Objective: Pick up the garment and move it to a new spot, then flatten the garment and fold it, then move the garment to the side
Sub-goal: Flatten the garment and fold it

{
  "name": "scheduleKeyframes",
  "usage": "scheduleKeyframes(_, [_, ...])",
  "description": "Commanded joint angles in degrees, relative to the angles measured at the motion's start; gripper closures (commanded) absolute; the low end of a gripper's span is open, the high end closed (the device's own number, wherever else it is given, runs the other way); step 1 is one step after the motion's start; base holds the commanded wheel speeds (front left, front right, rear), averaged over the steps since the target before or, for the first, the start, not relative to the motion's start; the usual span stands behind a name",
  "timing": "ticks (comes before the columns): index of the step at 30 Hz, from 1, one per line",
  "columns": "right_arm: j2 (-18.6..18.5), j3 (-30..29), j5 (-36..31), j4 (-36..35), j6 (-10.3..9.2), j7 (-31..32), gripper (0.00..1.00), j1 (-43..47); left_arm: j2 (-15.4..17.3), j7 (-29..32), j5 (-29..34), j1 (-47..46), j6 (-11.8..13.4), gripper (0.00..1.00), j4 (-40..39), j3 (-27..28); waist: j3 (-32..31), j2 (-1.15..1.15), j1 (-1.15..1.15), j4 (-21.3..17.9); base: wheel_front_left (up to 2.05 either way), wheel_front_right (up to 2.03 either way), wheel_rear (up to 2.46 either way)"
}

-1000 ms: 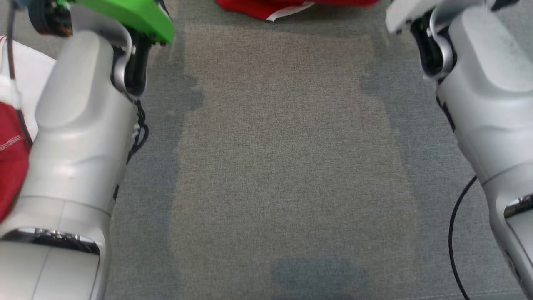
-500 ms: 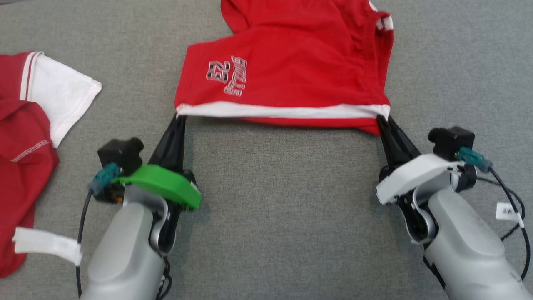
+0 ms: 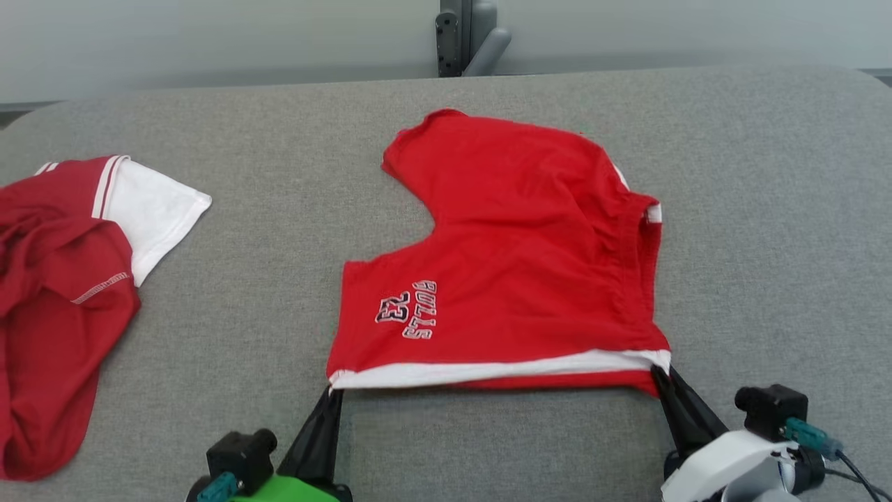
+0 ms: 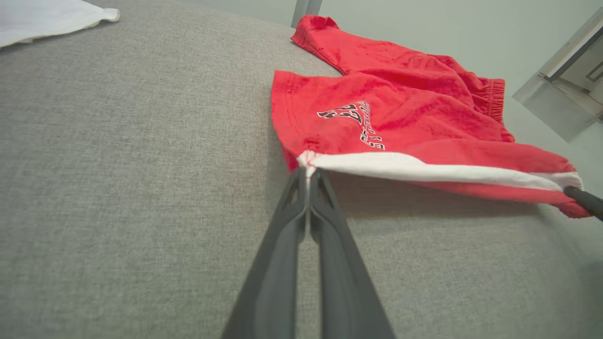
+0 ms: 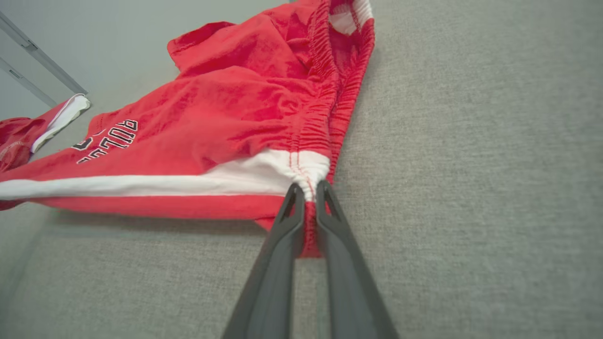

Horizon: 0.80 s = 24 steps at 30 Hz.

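Head view: the garment (image 3: 516, 279), a pair of red shorts, lies at the middle of the grey padded table (image 3: 766, 209). Another red and white garment (image 3: 63, 300) sits well apart at 9 o'clock. The left gripper (image 3: 334, 392) at 7 o'clock and the right gripper (image 3: 658, 373) at 5 o'clock each pinch one end of the near white-banded edge. This looks like the flattening drag. To do it well, draw both hands evenly toward 6 o'clock and keep them low. Hold them wide enough apart that the band stays taut, so the far leg at 12 o'clock trails out smooth rather than bunching.

Left wrist view: the left gripper (image 4: 307, 172) has its fingers pressed together on the hem corner where the white band (image 4: 424, 172) begins. That edge rides just above the table, with shadow beneath it. A dark fingertip of the other arm shows at 3 o'clock, on the band's far end.

Right wrist view: the right gripper (image 5: 308, 188) is clamped on the gathered elastic waistband (image 5: 330, 94) where it meets the band, and red cloth shows between the fingers. The fabric is thin and limp. It is creased near the waist and carries a black and white "23" print on one leg.
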Motion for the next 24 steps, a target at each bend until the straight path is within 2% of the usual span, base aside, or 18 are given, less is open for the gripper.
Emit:
scheduleKeyframes(1, [0.01,-1.19,-1.02,-1.10,-0.02,0.43,1.00,2.43,0.45,0.71,-0.38,2.64,1.14,1.00,-1.54,0.06,-2.29,0.00,0.01,0.08,0.00,0.00,0.00])
scheduleKeyframes(5, [0.87,-4.30,-3.07,-5.13,-0.02,3.24,1.00,8.29,1.31,3.13,-0.39,7.84,3.60,1.00,-7.58,-0.27,-3.31,0.00,0.01,0.01,0.00,0.00,0.00])
scheduleKeyframes(8, [1.14,-5.22,-3.91,-7.70,-0.02,5.08,1.00,10.64,1.39,4.67,-1.12,9.83,4.50,1.00,-10.65,-0.36,-3.19,0.00,0.01,-0.03,0.00,0.00,0.00])
scheduleKeyframes(13, [0.05,-7.63,-6.30,-12.80,-0.04,8.98,1.00,14.20,2.67,7.29,-1.27,12.19,6.48,1.00,-17.04,0.13,-2.66,0.00,0.01,-0.10,0.00,0.00,0.00])
scheduleKeyframes(17, [0.80,-9.11,-7.18,-15.61,-0.05,10.55,1.00,13.94,3.81,8.70,-0.77,11.02,6.81,1.00,-19.55,0.37,-1.88,0.00,0.01,-0.45,0.00,0.00,0.00])
scheduleKeyframes(24, [3.53,-11.25,-7.43,-18.52,-0.05,10.73,1.00,9.26,4.87,9.65,0.24,3.17,5.38,1.00,-20.68,0.74,1.22,0.00,0.01,-1.81,0.00,0.00,0.00])
